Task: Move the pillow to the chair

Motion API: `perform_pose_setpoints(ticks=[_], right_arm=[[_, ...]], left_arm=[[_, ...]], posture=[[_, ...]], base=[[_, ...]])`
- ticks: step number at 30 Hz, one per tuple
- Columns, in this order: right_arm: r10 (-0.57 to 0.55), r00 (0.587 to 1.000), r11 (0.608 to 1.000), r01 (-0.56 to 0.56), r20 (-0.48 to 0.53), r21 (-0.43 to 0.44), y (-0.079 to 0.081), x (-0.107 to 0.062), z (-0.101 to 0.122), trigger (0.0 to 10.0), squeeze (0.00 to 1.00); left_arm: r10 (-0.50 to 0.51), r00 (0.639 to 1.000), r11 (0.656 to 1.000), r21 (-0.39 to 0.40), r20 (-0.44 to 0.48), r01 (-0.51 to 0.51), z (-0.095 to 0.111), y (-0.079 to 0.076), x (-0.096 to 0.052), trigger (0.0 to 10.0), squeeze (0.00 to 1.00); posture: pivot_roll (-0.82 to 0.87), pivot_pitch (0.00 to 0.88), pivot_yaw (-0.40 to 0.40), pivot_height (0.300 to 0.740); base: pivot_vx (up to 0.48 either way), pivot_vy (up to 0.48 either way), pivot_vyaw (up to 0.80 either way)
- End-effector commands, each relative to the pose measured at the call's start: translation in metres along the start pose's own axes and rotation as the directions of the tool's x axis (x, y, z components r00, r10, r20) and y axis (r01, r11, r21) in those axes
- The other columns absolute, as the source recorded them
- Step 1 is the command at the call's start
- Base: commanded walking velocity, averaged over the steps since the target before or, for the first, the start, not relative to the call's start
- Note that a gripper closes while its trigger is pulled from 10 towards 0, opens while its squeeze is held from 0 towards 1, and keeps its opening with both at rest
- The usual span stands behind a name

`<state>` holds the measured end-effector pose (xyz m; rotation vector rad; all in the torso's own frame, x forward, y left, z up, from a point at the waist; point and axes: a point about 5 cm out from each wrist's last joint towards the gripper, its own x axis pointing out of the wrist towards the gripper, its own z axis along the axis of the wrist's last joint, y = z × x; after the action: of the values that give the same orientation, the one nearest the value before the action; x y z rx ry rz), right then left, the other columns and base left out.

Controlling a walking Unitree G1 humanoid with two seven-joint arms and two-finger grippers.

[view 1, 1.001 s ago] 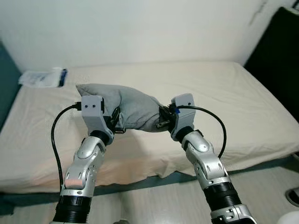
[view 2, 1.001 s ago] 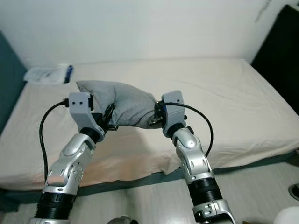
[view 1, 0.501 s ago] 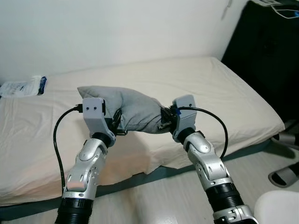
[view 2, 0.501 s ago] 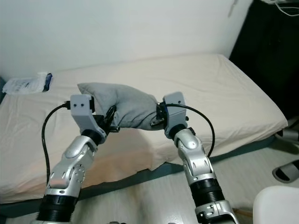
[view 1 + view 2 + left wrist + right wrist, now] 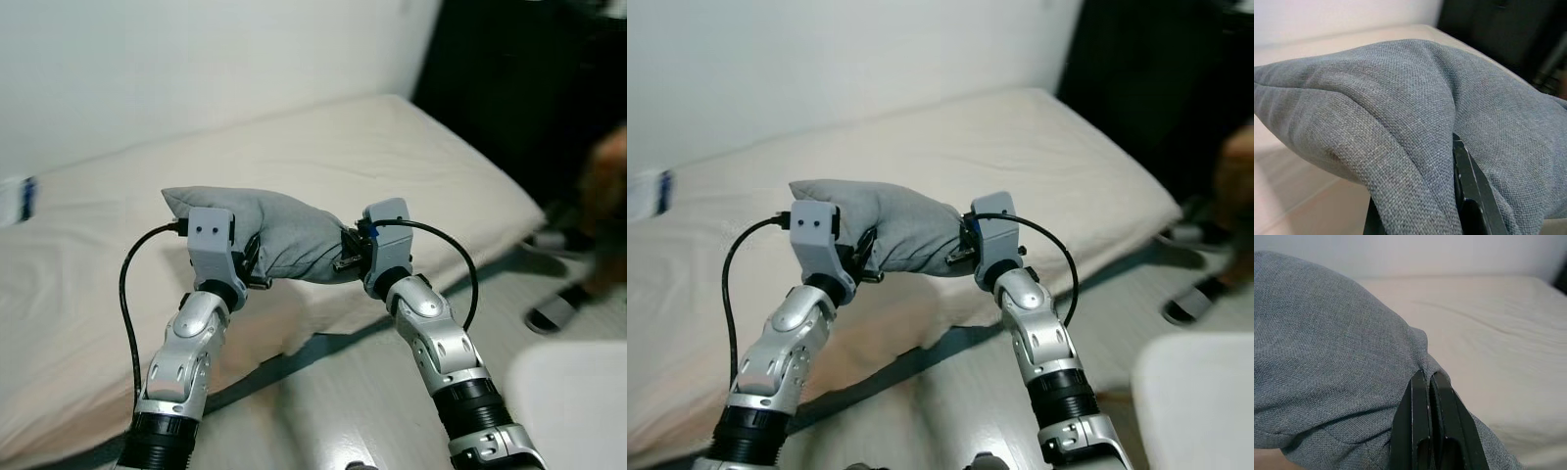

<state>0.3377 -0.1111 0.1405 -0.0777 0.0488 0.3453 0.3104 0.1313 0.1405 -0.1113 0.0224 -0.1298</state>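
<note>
A: Where is the pillow [image 5: 284, 235] at this moment?

B: Lifted clear of the bed [image 5: 411, 157], held up in front of the robot between its two arms. It is a soft, plump cushion in grey woven cloth with a fine, even weave. Along its left side the cloth gathers into a rounded fold, and its far left corner comes to a blunt point.

A: How does the left gripper [image 5: 1459, 196] stand?

B: Its black fingers are pinched together on the pillow's left end, with the grey fabric draped over them. The left wrist view shows one smooth, hard black finger coming out from under a thick fold of cloth.

A: And the right gripper [image 5: 1427, 396]?

B: Its two long black fingers are pressed almost flat against each other, nipping the cloth at the pillow's right end, where the fabric puckers into a small bulge just above the tips.

A: What lies below?

B: The bed, covered in a smooth cream sheet with faint creases, runs along a plain white wall [image 5: 196, 59]. Beside it is pale floor [image 5: 372, 392]. A white, rounded, smooth-looking surface [image 5: 1200, 401] sits at the lower right, too blurred to identify. Dark slippers [image 5: 554, 313] rest on the floor by the bed's right corner, also blurred. Each silver arm carries a grey boxy wrist housing with a looping black cable [image 5: 127, 313]
</note>
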Motion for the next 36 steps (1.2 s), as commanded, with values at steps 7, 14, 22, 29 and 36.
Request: perform_pose_setpoints(ticks=[7,14,22,29,36], right_arm=[[-0.142,0.989,0.989,0.14,-0.052,-0.041,-0.026,-0.004,-0.009,10.0,0.0],[-0.176,0.982,0.984,0.174,-0.063,-0.029,-0.028,-0.003,-0.009,10.0,0.0],[-0.197,0.978,0.98,0.195,-0.067,-0.025,-0.029,-0.004,-0.01,10.0,0.0],[-0.215,0.973,0.977,0.214,-0.08,-0.025,-0.029,-0.006,-0.012,10.0,0.0],[-0.248,0.966,0.969,0.247,-0.071,-0.019,-0.033,-0.008,-0.009,10.0,0.0]], left_arm=[[0.105,0.994,0.994,0.04,0.01,-0.106,-0.005,0.018,-0.008,10.0,0.0],[0.081,0.997,0.993,0.089,0.004,-0.081,-0.006,0.012,-0.006,10.0,0.0],[0.089,0.995,0.986,0.146,-0.043,-0.082,-0.015,0.014,-0.009,10.0,0.0],[0.072,0.995,0.985,0.16,-0.063,-0.061,-0.018,0.015,-0.01,10.0,0.0],[0.042,0.997,0.989,0.146,-0.07,-0.031,-0.018,0.011,-0.009,10.0,0.0]], posture=[[0.01,0.043,0.002,0.74],[0.01,0.056,0.005,0.74],[0.02,0.07,0.008,0.74],[0.02,0.093,0.019,0.74],[0.02,0.107,0.036,0.74]], base=[[0.0,0.0,-0.8],[0.0,0.0,-0.8],[0.0,0.0,-0.8],[0.0,0.0,-0.8],[0.0,0.0,-0.8]])
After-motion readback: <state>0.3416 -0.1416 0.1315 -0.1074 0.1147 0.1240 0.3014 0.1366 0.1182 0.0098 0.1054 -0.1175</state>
